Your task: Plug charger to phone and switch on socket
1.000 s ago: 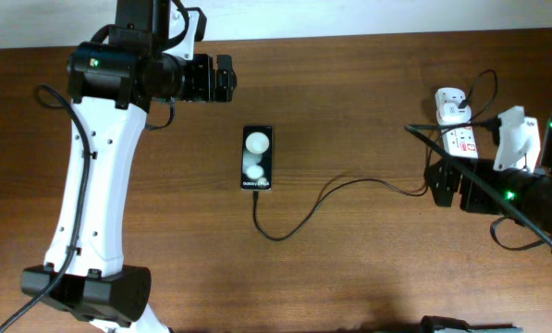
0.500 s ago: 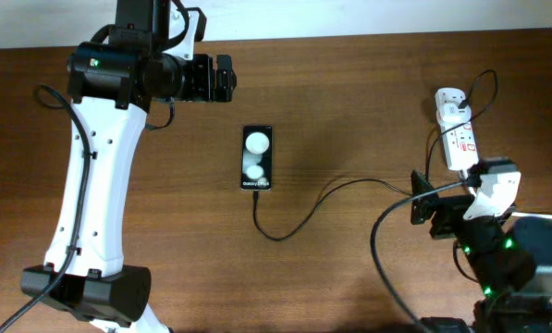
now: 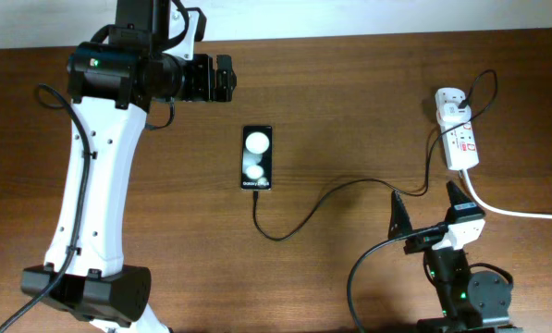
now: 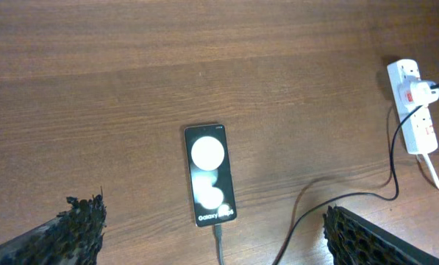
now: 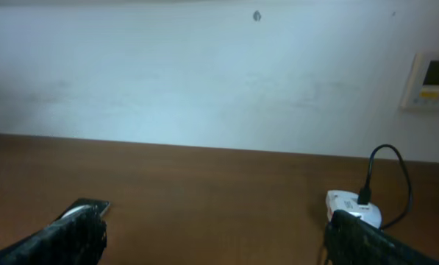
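- Left gripper (image 3: pixel 227 79) is hovering wide open and empty, apart from the phone (image 3: pixel 257 158) lying on the table (image 3: pixel 349 92).
- Right gripper (image 3: pixel 425 211) is gaping wide, empty, near the socket (image 3: pixel 458 139).
- Charger (image 3: pixel 303 219) is reaching the phone's lower edge.

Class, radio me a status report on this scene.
Left gripper, right gripper: jaws open, empty. Charger runs from socket to phone's lower edge. Nothing in the way.

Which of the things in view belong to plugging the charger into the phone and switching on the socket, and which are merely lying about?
Belong to the job:
- phone
- charger, the thin black cable
- socket, the white power strip

Not part of it:
- wall panel, behind the table
- wooden table, only the surface everything lies on
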Controlling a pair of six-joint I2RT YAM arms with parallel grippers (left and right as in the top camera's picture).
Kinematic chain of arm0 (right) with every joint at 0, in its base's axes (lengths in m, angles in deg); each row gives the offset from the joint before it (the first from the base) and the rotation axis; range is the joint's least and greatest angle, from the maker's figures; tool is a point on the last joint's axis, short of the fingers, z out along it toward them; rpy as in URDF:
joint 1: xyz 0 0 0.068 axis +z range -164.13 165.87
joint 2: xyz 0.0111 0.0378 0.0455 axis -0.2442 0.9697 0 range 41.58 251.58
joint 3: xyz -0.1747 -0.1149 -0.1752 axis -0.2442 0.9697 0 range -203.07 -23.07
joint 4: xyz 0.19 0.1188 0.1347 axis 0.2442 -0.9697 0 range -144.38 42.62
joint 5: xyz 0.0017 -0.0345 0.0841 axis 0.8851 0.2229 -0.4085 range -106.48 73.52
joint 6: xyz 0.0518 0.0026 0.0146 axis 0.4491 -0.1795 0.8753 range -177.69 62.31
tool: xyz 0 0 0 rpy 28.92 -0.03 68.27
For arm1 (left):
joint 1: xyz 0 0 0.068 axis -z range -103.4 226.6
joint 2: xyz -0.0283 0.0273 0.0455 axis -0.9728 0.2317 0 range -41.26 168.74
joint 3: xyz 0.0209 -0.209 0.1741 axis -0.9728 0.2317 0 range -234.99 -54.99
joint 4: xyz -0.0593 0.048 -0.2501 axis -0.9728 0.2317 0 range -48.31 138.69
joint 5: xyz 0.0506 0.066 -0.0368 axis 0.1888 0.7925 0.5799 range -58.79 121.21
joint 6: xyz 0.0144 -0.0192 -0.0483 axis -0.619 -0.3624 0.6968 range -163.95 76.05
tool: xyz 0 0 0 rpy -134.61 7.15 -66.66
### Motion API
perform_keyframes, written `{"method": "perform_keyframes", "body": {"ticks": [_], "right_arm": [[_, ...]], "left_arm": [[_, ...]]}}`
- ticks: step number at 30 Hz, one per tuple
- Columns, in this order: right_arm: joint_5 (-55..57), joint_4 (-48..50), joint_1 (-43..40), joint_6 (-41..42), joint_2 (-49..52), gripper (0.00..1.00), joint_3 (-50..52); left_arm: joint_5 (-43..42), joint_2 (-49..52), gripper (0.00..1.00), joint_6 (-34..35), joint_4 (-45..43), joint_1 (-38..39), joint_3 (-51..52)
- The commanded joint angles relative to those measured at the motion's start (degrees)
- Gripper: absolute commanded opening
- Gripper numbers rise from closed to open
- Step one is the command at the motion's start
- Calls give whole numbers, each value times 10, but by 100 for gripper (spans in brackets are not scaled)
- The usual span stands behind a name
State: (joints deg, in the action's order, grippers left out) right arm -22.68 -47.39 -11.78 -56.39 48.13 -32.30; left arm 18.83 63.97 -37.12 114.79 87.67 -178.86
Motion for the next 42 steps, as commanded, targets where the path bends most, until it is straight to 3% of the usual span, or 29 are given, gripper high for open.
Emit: {"method": "perform_keyframes", "body": {"ticks": [1,7,10,31,36,39,42], "right_arm": [[14,10,7,0,-30,99,41],[22,9,7,0,-64,99,88],[23,-44,7,0,-64,99,89],[24,-42,7,0,-64,99,89],[24,-42,7,0,-64,99,89],[24,-42,7,0,-64,99,89],[24,-42,7,0,-64,99,89]], "left_arm": [[2,-15,99,-9,-1,-3,-5],[2,-15,99,-9,-1,-3,-5],[2,-15,99,-9,-1,-3,-5],[3,-15,99,-9,-1,-3,-5],[74,-20,99,-10,-2,-3,-4],[86,-39,99,-11,-33,-3,21],[86,-98,99,-15,-115,-4,129]]}}
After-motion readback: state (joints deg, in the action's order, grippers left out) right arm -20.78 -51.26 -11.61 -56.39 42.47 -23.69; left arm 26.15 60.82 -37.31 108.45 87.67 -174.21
